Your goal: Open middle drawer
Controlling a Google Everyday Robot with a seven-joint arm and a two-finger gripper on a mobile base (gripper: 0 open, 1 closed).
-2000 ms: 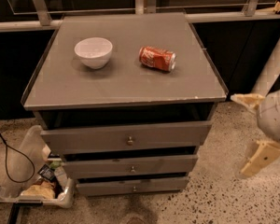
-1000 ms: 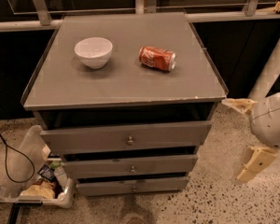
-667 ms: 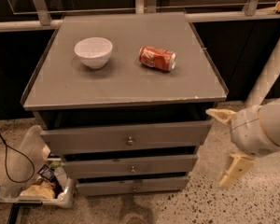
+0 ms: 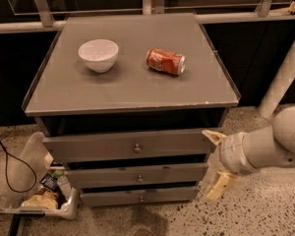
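The grey cabinet has three drawer fronts stacked below its top. The middle drawer (image 4: pixel 137 175) is the slim second front, with a small round knob (image 4: pixel 139 178) at its centre, and it sits flush like the others. My gripper (image 4: pixel 215 162) is at the cabinet's right front corner, beside the right ends of the top and middle drawers. Its two cream fingers stand spread apart, one (image 4: pixel 212 135) high by the top drawer, the other (image 4: pixel 219 186) low, with nothing between them.
A white bowl (image 4: pixel 98 54) and a red soda can (image 4: pixel 165 61) lying on its side rest on the cabinet top (image 4: pixel 128 87). A plastic bin (image 4: pixel 32 191) of trash and a black cable (image 4: pixel 7 171) lie on the floor at left. A white pole (image 4: pixel 285 73) rises at right.
My arm and gripper have swung left from the right edge of view toward the cabinet's right front corner. The drawers, bowl and can have not moved.
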